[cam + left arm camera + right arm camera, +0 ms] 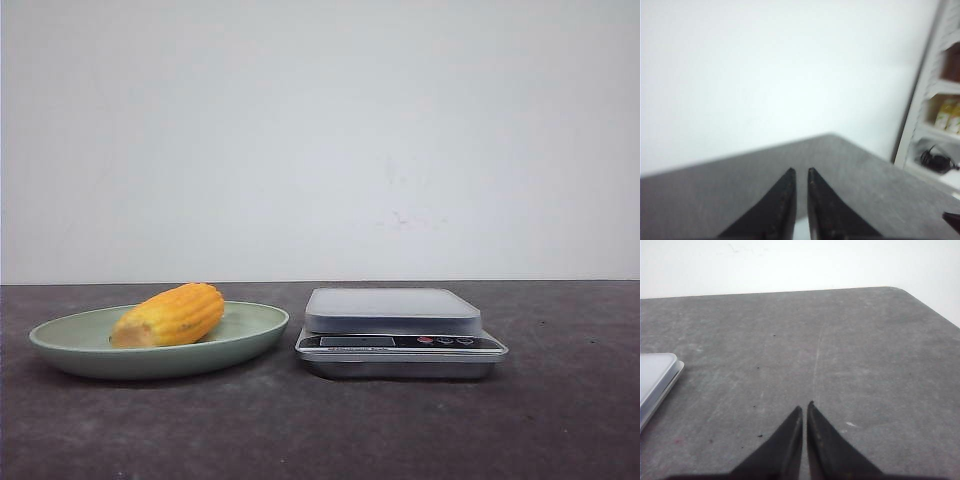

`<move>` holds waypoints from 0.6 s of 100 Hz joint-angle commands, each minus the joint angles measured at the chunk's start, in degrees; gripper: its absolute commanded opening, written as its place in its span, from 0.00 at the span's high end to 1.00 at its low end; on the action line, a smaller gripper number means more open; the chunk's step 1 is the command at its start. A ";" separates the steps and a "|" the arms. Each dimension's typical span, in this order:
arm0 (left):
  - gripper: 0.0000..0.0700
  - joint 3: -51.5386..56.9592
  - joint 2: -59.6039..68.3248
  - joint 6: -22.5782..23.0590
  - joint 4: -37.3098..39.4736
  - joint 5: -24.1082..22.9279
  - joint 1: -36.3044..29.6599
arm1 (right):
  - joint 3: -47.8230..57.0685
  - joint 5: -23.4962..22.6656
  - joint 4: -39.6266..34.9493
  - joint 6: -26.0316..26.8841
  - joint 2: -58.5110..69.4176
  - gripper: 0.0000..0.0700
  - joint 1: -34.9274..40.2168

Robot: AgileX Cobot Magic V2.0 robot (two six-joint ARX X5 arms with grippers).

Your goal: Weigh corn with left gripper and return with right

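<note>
From the front, the corn (170,315) lies on a green plate (60,345) just left of the scale (398,333), whose platform is bare.

In the left wrist view, the left gripper (800,171) is pressed together above the grey table (715,195), with a shelf (940,100) beyond the table edge.

In the right wrist view, the right gripper (804,408) is likewise closed on nothing, the scale's corner (655,375) off to one side.

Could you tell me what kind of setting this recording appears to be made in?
Probably a lab-style test bench rather than a real kitchen: a bare grey table against a plain white wall, holding only a green plate with corn and a digital kitchen scale. White storage shelving stands nearby.
</note>
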 commanded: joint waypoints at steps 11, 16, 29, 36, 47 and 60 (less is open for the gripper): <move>1.00 -16.65 -7.48 2.08 7.91 -1.36 6.03 | -0.26 0.04 0.83 0.39 -0.09 0.99 -0.02; 1.00 -19.96 -9.68 2.05 8.02 -3.65 8.04 | -0.26 0.04 0.83 0.39 -0.09 0.99 0.00; 1.00 -28.00 -16.98 1.09 7.93 -5.35 14.05 | -0.26 0.07 0.83 0.39 -0.09 0.99 0.00; 1.00 -31.36 -20.90 0.74 8.02 -5.16 16.06 | -0.26 0.02 0.83 0.39 -0.09 0.99 -0.02; 1.00 -36.20 -26.12 0.61 8.02 -5.40 18.53 | -0.26 0.04 0.83 0.39 -0.09 0.99 0.00; 1.00 -42.25 -31.89 -2.86 7.96 -5.40 21.40 | -0.26 0.04 0.83 0.37 -0.09 0.99 -0.02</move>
